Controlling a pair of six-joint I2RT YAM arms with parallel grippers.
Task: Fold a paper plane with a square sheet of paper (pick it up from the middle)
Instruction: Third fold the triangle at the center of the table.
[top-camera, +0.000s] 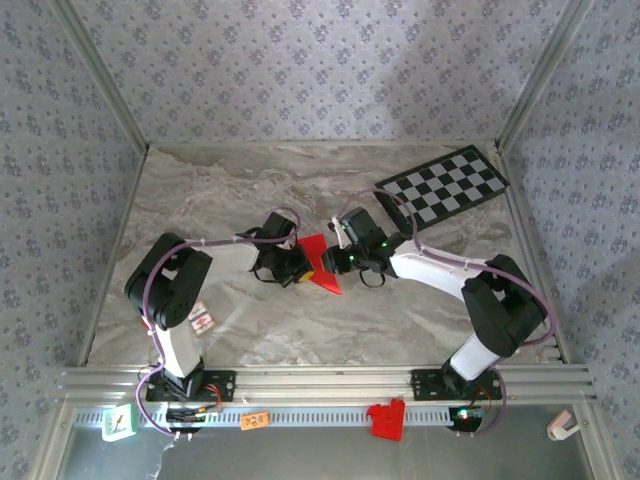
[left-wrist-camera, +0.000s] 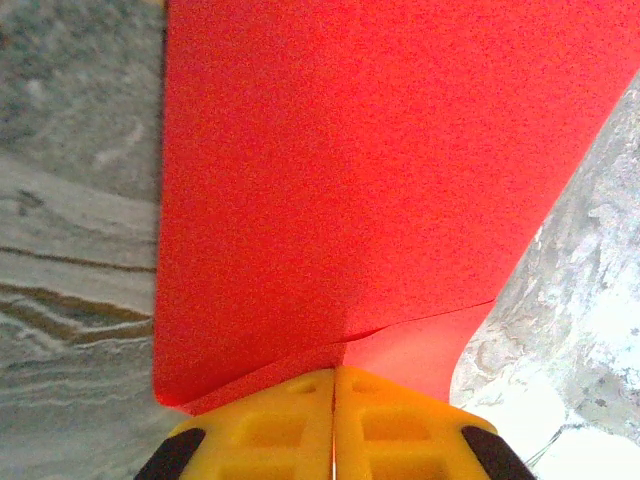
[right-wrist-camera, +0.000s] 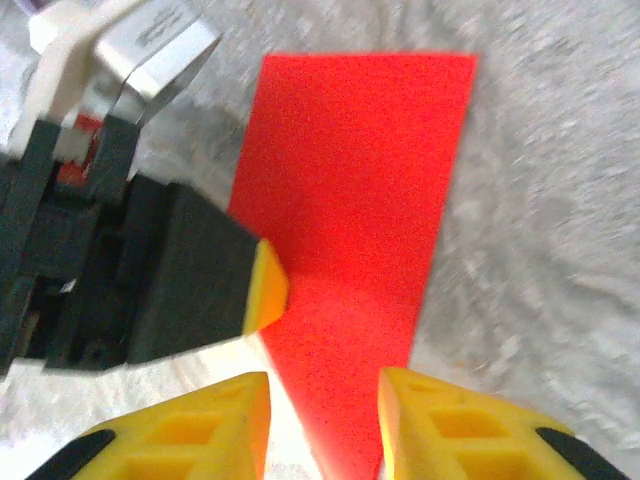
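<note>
From above, the folded red paper (top-camera: 322, 266) sits mid-table between the left gripper (top-camera: 304, 268) and the right gripper (top-camera: 338, 257). Left wrist: the jaws are pressed together, pinching the paper's near edge. Right wrist: the jaws are parted — the paper's narrow end shows in the gap.

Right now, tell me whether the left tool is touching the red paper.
Touching. The left wrist view shows the left tool shut on the near edge of the red paper.
</note>
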